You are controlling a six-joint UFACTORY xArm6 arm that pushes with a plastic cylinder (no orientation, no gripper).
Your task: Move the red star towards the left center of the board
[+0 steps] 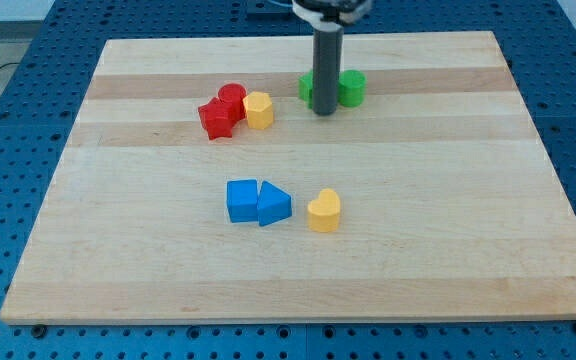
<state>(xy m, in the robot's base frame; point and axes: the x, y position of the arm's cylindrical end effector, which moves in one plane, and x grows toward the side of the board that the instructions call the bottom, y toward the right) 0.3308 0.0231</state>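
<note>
The red star (214,119) lies in the upper left-middle of the wooden board (118,250). It touches a red round block (232,98) at its upper right, and a yellow block (259,109) sits just right of them. My tip (324,113) is at the end of the dark rod, well to the right of the red star and apart from it. The rod stands in front of two green blocks: one (308,87) partly hidden behind it, the other (352,88) just to its right.
A blue cube (242,200) and a blue triangular block (274,205) touch each other at the board's lower middle. A yellow heart-like block (324,211) lies just right of them. A blue perforated table surrounds the board.
</note>
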